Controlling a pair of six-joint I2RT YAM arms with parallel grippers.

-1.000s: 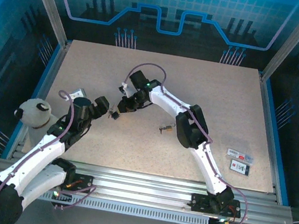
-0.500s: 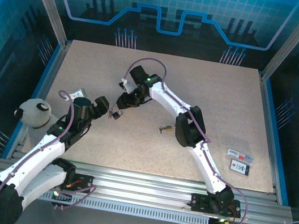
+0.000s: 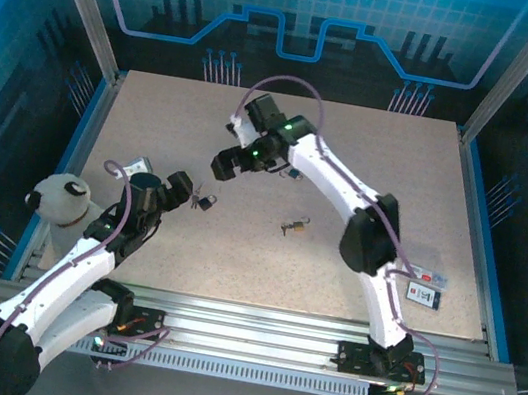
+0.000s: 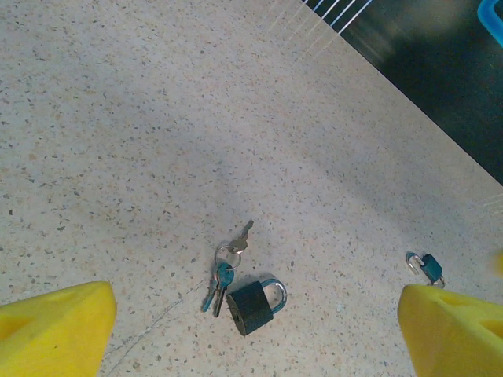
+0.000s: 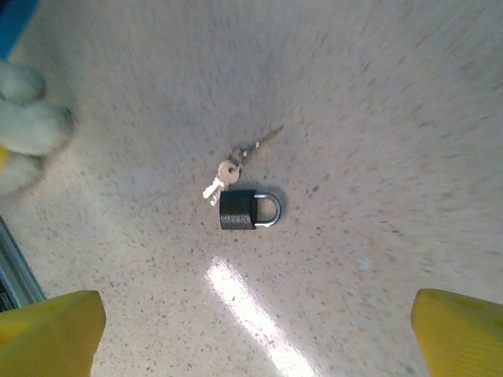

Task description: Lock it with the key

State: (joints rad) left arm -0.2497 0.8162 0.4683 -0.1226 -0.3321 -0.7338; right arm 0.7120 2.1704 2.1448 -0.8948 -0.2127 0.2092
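Observation:
A dark padlock with a silver shackle lies flat on the speckled table. Beside its body lies a ring of keys, one with a blue head. My left gripper is open just left of the lock, which shows between its yellow fingertips. My right gripper hangs open above and behind the lock, holding nothing. No key sits in the lock.
A brass padlock with a key lies to the right of the dark one. A small blue padlock lies further back. A plush toy sits at the left edge; two cards lie at the right.
My right gripper has opened, let go at the padlock and keys, and risen back and away from them. The left arm has stayed still.

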